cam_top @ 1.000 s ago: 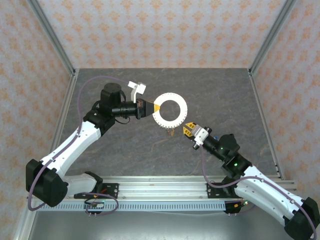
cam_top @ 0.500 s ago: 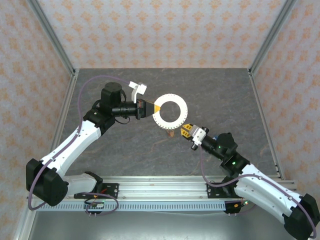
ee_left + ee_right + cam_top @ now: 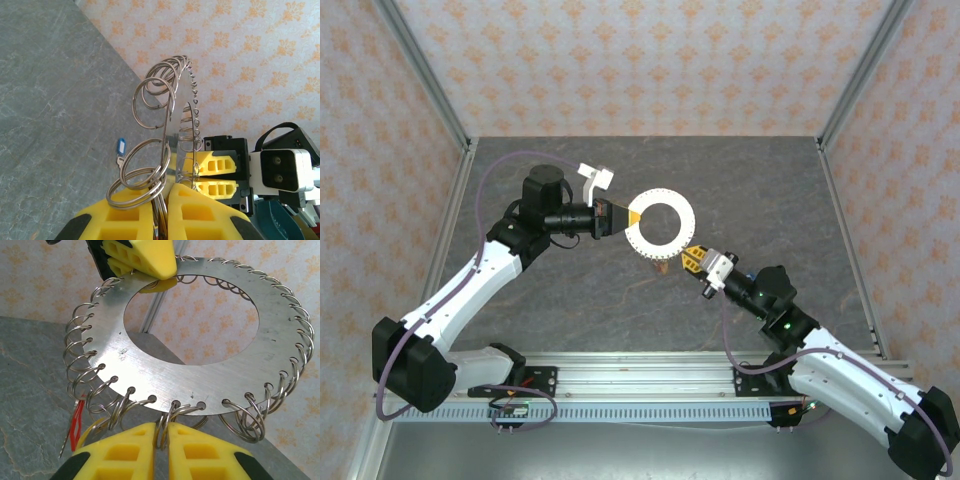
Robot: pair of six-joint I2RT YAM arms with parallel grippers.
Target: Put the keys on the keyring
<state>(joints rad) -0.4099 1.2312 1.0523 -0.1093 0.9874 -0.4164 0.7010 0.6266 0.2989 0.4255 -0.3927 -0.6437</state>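
The keyring is a flat metal disc with a large hole and several small split rings along its rim, held off the table. My left gripper is shut on its left edge; in the left wrist view the keyring stands edge-on above the left gripper. My right gripper is part open around a split ring at the lower rim of the keyring. A red key hangs beside it, with a yellow piece half hidden behind the rings. The blue key lies on the table.
The grey stone-patterned table is bounded by metal posts and patterned walls. The two grippers meet over the table's middle, with the right gripper just below the disc. Both arm bases sit on the rail at the near edge.
The right gripper has moved only slightly, closing in on the lower rim of the keyring. The left arm and the keyring have stayed put.
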